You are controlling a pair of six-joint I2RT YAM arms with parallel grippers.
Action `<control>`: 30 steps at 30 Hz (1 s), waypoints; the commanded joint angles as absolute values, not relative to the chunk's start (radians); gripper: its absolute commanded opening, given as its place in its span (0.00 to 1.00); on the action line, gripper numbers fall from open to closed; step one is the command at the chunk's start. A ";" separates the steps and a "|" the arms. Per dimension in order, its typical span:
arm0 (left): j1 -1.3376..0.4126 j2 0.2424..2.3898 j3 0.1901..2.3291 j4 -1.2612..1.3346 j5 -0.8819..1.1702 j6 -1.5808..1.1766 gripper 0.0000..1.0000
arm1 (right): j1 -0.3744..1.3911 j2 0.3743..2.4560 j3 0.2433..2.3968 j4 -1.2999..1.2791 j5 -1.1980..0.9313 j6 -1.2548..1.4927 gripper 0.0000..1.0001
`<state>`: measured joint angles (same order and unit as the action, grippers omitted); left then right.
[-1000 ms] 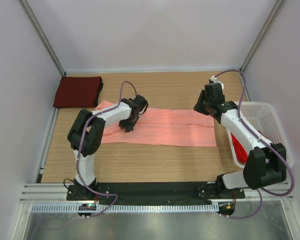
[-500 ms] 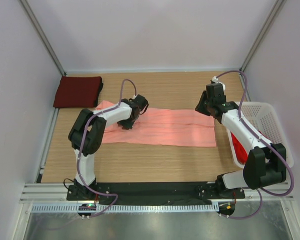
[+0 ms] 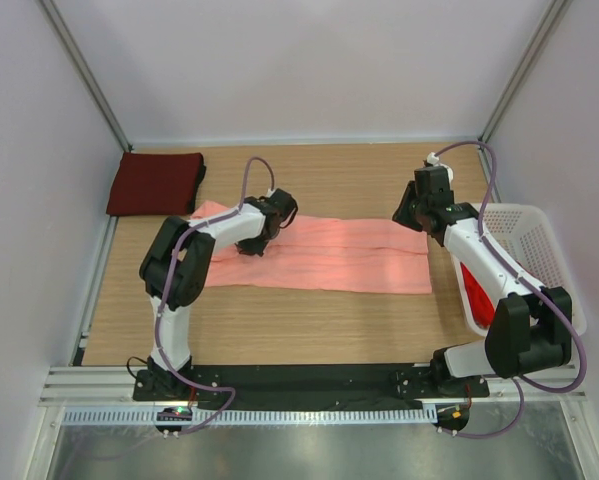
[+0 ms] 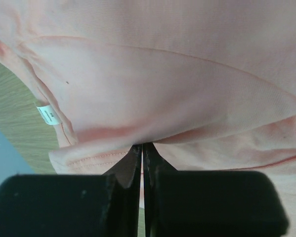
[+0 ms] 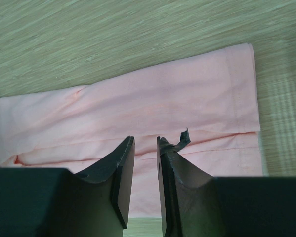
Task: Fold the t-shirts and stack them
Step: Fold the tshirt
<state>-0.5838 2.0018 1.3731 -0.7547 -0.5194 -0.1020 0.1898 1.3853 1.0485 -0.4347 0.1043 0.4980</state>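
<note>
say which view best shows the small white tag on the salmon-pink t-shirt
Left wrist: the small white tag is close up on the salmon-pink cloth t-shirt. Top external is too distant; right wrist sees only the shirt's other end.

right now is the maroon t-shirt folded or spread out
Folded: the dark maroon t-shirt lies as a small compact rectangle, no sleeves showing.

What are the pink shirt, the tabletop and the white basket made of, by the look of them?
The pink shirt looks like soft, matte knit cotton or a blend: it creases and shows stitched hems. The tabletop shows pale wood grain, perhaps laminate rather than solid wood. The white basket looks like moulded plastic, its wall perforated.
</note>
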 commanded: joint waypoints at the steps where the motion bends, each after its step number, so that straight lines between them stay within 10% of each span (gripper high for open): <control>1: -0.580 2.005 1.428 -0.753 -0.584 -0.081 0.00 | 0.184 1.344 1.054 -0.414 0.103 0.480 0.32; 30: -0.525 1.962 1.687 -1.149 -0.304 -0.052 0.00 | 0.178 1.368 1.058 -0.428 0.080 0.471 0.33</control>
<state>-0.5411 2.0048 1.6604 -1.1099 -0.3168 -0.0696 0.1802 1.3849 1.0485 -0.4427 0.0856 0.4812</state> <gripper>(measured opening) 0.005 0.323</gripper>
